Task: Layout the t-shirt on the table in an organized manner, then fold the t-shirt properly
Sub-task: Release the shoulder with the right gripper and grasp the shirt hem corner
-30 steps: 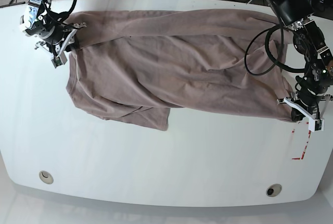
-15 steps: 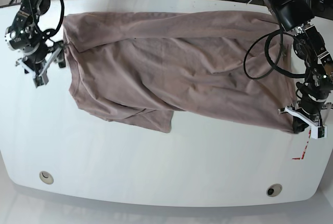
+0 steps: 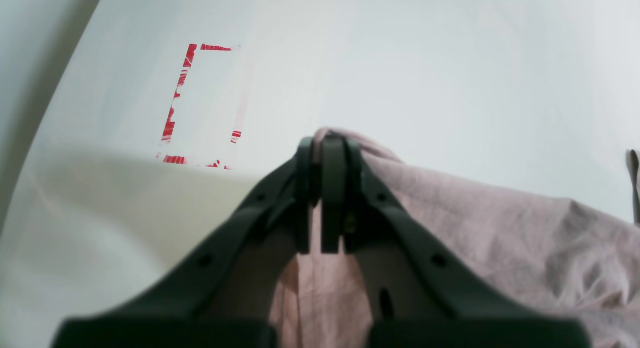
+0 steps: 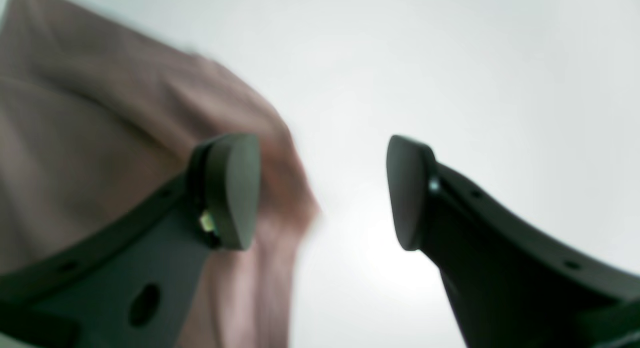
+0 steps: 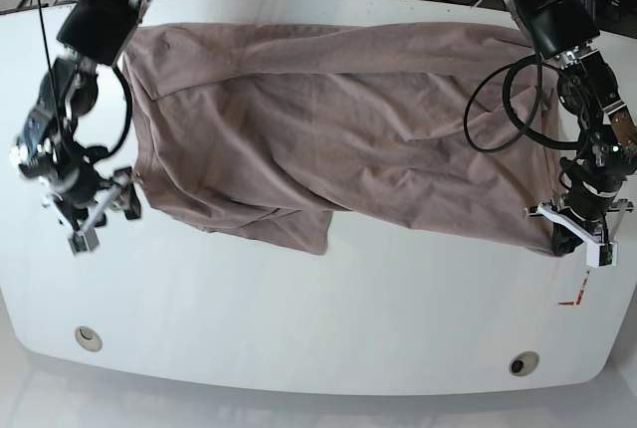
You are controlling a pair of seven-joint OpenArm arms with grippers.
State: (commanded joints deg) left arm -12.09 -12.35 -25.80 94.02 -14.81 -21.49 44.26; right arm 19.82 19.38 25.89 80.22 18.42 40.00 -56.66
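1. Right gripper (image 4: 322,193) — jaws wide, nothing held; it has let go of the far corner and dropped down the side to the near hem.
2. Left gripper (image 3: 325,152) — still pinched narrow on a corner of the t-shirt (image 5: 328,119).
3. T-shirt lies spread but rumpled on the table (image 5: 328,319), one flap doubled under.
4. Judgement — layout unfinished; next grab likely the near corner.

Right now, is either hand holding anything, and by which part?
The left hand pinches the t-shirt at a corner of its edge. The right hand is open, holding nothing.
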